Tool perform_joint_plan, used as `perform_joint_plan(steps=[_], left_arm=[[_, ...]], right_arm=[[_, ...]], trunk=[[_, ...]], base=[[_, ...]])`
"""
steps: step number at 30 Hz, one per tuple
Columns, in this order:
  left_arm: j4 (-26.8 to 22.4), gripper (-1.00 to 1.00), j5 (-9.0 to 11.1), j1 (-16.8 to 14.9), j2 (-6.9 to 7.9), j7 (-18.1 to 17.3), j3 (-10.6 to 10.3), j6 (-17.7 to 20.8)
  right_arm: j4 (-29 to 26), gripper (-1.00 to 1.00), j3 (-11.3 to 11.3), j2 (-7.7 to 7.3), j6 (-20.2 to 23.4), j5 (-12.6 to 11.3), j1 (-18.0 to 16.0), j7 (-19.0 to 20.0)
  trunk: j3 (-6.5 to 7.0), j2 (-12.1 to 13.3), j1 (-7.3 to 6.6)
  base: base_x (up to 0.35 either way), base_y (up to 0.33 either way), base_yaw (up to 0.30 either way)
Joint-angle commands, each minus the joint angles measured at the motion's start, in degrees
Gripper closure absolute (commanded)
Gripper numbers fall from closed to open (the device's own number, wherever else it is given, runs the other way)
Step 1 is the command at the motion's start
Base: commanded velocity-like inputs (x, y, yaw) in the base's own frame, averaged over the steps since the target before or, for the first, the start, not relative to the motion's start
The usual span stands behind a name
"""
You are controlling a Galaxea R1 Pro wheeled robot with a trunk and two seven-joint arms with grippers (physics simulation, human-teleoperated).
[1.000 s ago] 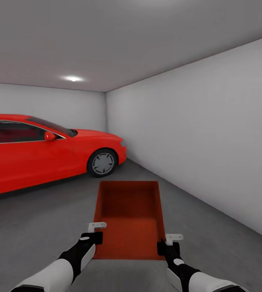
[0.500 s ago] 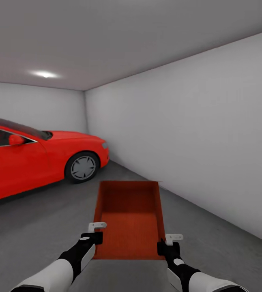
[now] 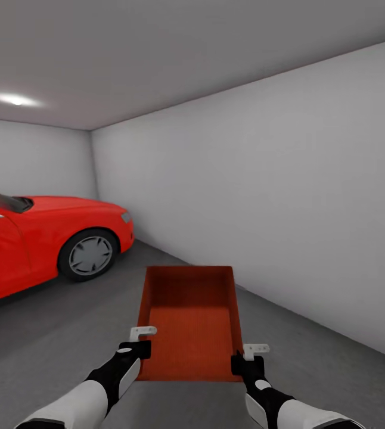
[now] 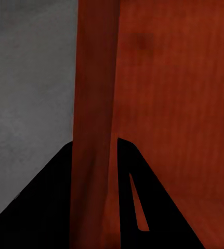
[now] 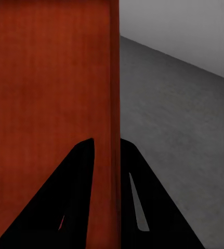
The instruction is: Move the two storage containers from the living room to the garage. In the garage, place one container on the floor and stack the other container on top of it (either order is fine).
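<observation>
I carry one orange-red storage container (image 3: 189, 333) in front of me, held level above the dark grey garage floor (image 3: 49, 333). My left gripper (image 3: 140, 345) is shut on its left wall, and the left wrist view has that wall (image 4: 93, 129) pinched between the black fingers (image 4: 44, 207). On the opposite side, my right gripper (image 3: 240, 360) is shut on the right wall (image 5: 113, 104), one finger (image 5: 65, 197) inside the box and one outside. The second container is out of view.
A red car (image 3: 37, 244) is parked at the left, its front wheel (image 3: 90, 255) facing me. A plain pale grey wall (image 3: 276, 196) runs along the right and meets the back wall in a corner. Open concrete lies ahead beside the wall.
The whole view has swung to the right: the car, corner and ceiling light have slid left in the picture. The container and both grippers keep their places in it.
</observation>
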Motion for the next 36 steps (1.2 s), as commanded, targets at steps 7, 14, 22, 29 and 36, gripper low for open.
perform_joint_plan(steps=[7,14,22,29,36], left_arm=[[-0.09,1.00,0.32,-0.04,0.05,0.66,4.69,0.46],[-0.09,1.00,0.32,-0.04,0.11,0.66,4.69,0.46],[-0.09,1.00,0.32,-0.04,0.11,0.66,4.69,0.46],[-0.09,1.00,0.32,-0.04,0.13,0.66,4.69,0.46],[-0.09,1.00,0.33,-0.04,0.09,0.66,4.69,0.46]], right_arm=[[-0.12,1.00,-2.14,-0.23,-0.49,-1.44,-0.06,-0.57],[-0.12,1.00,-2.14,-0.25,-0.49,-1.44,-0.06,-0.57],[-0.12,1.00,-2.14,-0.28,-0.49,-1.44,-0.06,-0.57],[-0.12,1.00,-2.14,-0.27,-0.49,-1.44,-0.06,-0.57],[-0.12,1.00,-2.14,-0.29,-0.49,-1.44,-0.06,-0.57]], trunk=[[-0.09,-0.07,0.04],[-0.09,-0.07,0.04],[-0.09,-0.07,0.04],[-0.09,-0.07,0.04],[-0.09,-0.07,0.04]], base=[[0.321,0.176,-0.282],[0.319,0.182,-0.282],[0.315,0.187,-0.282],[0.313,0.190,-0.282],[0.309,0.201,-0.282]])
